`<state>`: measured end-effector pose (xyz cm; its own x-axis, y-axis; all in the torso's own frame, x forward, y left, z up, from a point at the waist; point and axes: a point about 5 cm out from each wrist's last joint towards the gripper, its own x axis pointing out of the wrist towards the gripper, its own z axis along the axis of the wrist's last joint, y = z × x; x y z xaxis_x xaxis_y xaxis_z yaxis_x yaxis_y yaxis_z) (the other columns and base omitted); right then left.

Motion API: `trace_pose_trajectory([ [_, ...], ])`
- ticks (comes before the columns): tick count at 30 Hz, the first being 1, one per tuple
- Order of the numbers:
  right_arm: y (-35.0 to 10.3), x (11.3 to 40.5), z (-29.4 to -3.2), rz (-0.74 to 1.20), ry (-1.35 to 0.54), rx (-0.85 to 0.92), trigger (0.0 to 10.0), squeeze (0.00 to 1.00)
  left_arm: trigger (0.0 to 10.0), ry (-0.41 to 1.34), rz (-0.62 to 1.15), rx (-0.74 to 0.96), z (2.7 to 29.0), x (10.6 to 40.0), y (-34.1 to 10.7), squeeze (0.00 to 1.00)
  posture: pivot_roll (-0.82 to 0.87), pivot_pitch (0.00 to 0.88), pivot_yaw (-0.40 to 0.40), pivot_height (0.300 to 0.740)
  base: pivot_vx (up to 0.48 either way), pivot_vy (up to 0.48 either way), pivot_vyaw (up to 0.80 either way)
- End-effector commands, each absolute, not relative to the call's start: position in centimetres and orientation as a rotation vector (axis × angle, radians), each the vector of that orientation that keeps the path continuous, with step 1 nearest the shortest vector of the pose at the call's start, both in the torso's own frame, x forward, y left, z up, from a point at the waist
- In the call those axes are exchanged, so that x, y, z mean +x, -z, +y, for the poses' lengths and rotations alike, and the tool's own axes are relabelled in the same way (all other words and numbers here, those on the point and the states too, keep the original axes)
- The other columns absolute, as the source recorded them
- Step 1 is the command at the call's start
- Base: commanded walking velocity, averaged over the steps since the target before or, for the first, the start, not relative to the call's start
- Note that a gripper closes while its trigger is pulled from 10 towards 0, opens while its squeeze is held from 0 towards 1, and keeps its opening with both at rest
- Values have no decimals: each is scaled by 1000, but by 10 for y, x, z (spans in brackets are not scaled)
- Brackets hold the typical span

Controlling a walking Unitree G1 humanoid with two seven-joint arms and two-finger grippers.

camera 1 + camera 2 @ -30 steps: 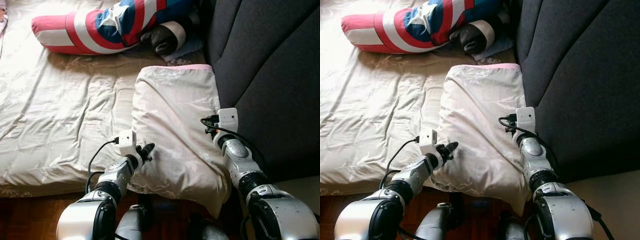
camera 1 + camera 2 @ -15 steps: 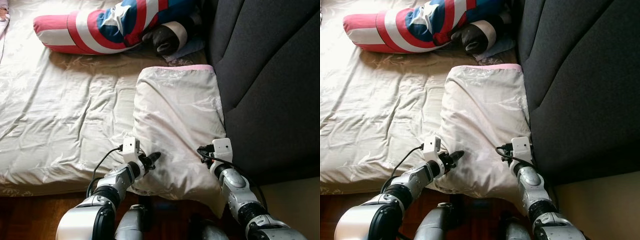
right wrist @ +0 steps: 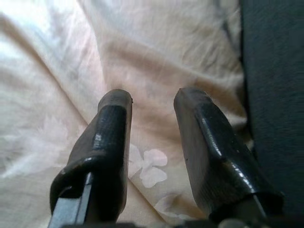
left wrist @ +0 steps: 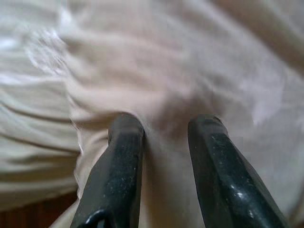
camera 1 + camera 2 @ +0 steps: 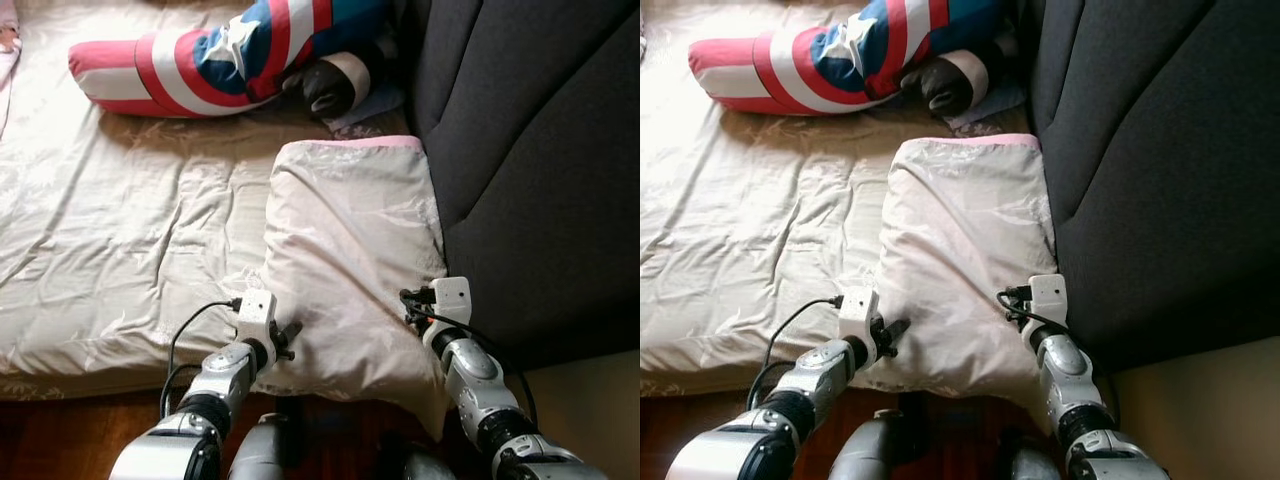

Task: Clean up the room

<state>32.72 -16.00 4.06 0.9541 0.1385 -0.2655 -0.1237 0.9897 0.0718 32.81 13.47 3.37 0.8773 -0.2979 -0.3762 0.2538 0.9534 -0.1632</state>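
Pillow [image 5: 350,260] lies beside the dark headboard [image 5: 540,150]; left gripper [image 4: 164,126] and right gripper [image 3: 152,102], both spread apart, press its near corners

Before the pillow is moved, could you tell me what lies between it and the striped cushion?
In the left eye view, a dark plush, a blue-grey cloth and some wrinkled bedsheet separate the pillow from the striped cushion.

Head stereo pair down over the pillow [image 5: 350,270]; both wrist cameras close above its fabric.
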Motion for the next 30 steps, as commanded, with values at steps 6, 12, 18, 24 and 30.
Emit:
trace_pose_trajectory([
  [6, -23, 311, -164, 309, -117, 97, 10000, 0, 10000, 154, 295, 23, 155, 322, -35, 0, 39, 130, 12, 740, 0, 0, 0],
  [12, -18, 305, -166, 313, -101, 110, 10000, 0, 10000, 52, 259, 13, 168, 317, -33, 0, 22, 104, 19, 740, 0, 0, 0],
  [18, -18, 301, -172, 279, -58, 133, 10000, 0, 10000, 53, 238, 42, 169, 313, -32, 0, 8, 92, 23, 740, 0, 0, 0],
  [24, -13, 295, -175, 287, -37, 144, 10000, 0, 10000, 73, 267, 71, 162, 308, -25, 0, 10, 81, 29, 740, 0, 143, 0],
  [30, -11, 293, -174, 288, -30, 156, 10000, 0, 10000, 69, 287, 59, 162, 307, -23, 0, 12, 76, 41, 740, 0, 480, 0],
])
